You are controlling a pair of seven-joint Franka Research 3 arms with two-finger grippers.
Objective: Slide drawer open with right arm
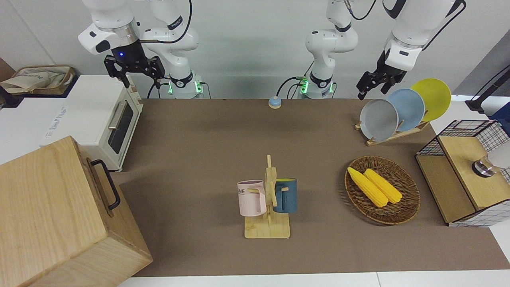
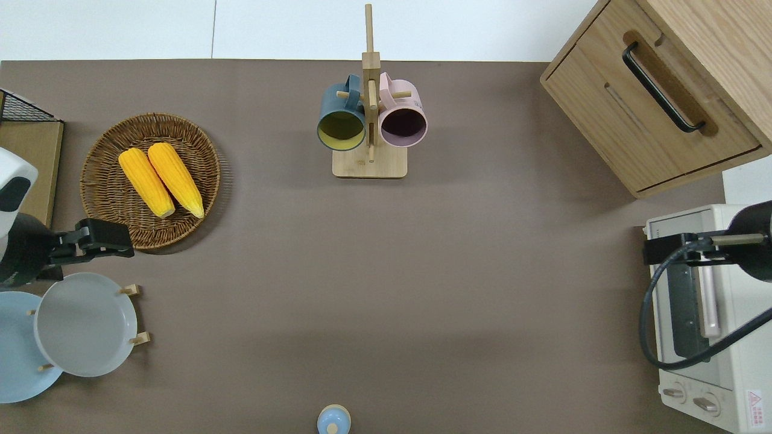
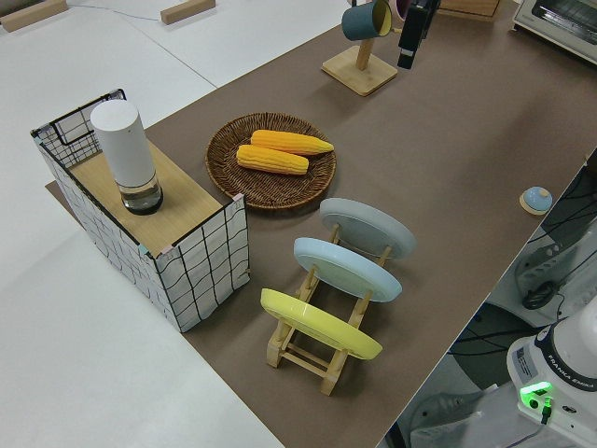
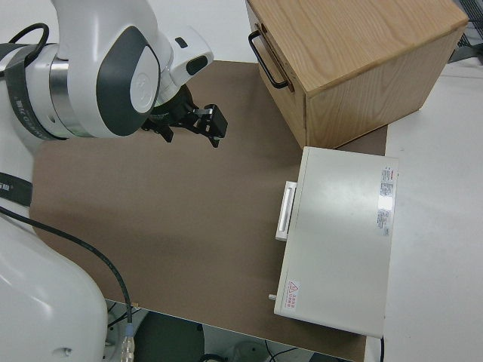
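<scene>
The drawer [image 2: 657,114] is shut in the pale wooden cabinet [image 1: 48,207] at the right arm's end of the table. Its black bar handle [image 2: 662,86] also shows in the front view [image 1: 106,184] and in the right side view [image 4: 268,60]. My right gripper [image 1: 135,71] is open and empty, with a blue light on it. It hangs in the air over the white toaster oven's [image 2: 711,319] end nearest the cabinet, and shows in the overhead view [image 2: 660,250] and the right side view [image 4: 202,124]. It is well apart from the handle. My left arm [image 1: 402,44] is parked.
A mug stand [image 2: 369,120] with a blue and a pink mug is mid-table. A wicker basket [image 2: 102,199] holds two corn cobs. A plate rack [image 1: 392,133], a wire-mesh box [image 1: 462,175] and a small blue button [image 1: 274,103] are also there.
</scene>
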